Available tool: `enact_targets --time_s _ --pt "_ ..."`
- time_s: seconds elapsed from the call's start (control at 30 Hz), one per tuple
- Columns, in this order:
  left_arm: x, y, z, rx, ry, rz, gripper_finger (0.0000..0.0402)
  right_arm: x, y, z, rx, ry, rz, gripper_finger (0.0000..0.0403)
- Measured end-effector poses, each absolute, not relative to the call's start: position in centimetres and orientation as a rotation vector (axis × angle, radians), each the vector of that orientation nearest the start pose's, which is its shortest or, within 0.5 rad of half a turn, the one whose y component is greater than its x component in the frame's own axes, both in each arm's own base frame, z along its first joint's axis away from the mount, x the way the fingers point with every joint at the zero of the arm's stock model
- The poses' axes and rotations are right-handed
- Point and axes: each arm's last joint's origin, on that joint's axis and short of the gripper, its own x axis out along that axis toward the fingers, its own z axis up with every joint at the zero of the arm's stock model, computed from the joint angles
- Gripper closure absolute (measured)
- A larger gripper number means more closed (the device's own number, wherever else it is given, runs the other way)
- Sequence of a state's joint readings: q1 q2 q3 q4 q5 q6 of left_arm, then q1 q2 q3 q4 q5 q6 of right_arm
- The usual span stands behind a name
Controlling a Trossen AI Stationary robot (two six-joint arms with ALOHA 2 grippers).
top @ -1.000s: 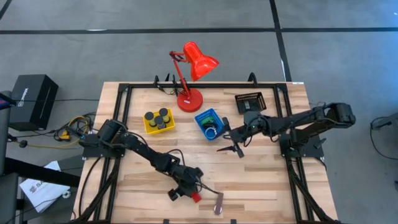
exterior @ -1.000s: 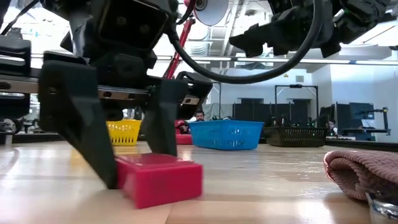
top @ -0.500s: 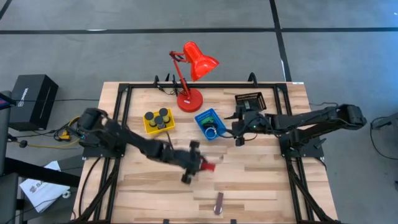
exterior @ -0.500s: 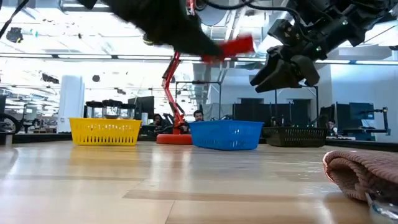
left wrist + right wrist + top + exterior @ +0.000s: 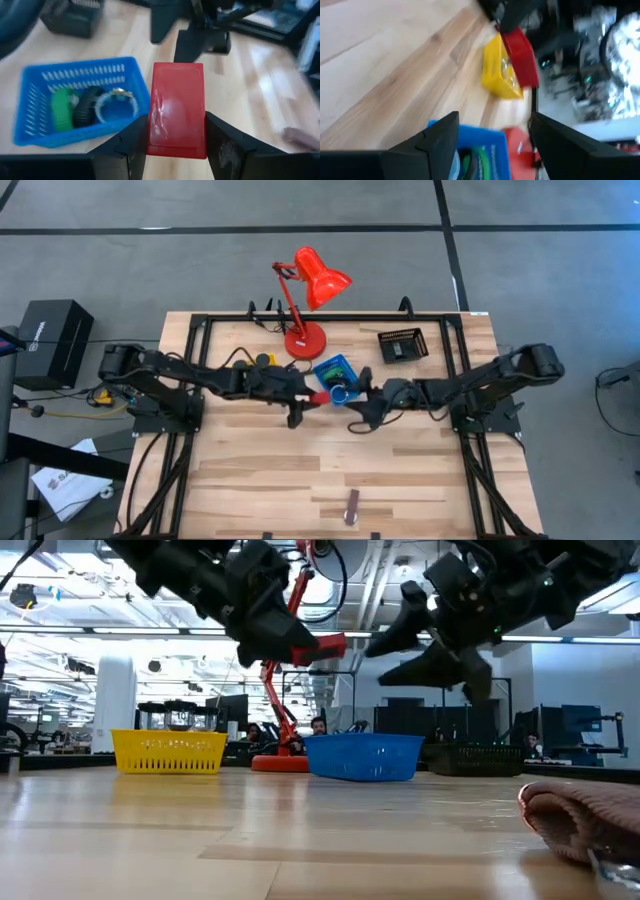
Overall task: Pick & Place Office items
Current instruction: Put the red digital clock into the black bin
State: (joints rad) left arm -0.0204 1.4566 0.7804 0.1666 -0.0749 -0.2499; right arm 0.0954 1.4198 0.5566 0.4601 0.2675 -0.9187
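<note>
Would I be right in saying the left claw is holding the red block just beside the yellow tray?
Not quite: the left claw holds the red block beside the blue tray, not the yellow one, as the left wrist view shows.

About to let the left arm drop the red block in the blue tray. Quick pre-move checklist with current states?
1. Red block held between left hand fingers: ok.
2. Block lifted clear of the table: ok.
3. Block over the blue tray: not ok, it sits beside the tray's edge.
4. Room in the tray: ok; green piece, black disc and silvery ring leave free floor.
5. Right hand out of the way: not ok, it hovers open next to the tray.
6. Red lamp clear of the path: ok, behind the tray.
</note>
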Motion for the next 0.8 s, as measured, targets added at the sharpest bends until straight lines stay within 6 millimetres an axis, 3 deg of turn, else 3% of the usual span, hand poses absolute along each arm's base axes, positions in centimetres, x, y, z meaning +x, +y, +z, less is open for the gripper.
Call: enact_targets --time_s 0.2,0.5,0.8 --pt "29.9 0.3 20.4 -0.281 0.528 0.103 0.024 29.6 2.9 17.0 -1.056 0.334 0.008 0.0163" --pt "29.9 -0.3 20.5 -0.303 0.536 0.009 0.0241 32.9 3.9 15.9 -1.125 0.37 -0.024 0.0163" --pt "29.9 -0.4 20.5 -0.302 0.535 0.005 0.0242 33.3 6.1 16.7 -1.186 0.33 -0.045 0.0163"
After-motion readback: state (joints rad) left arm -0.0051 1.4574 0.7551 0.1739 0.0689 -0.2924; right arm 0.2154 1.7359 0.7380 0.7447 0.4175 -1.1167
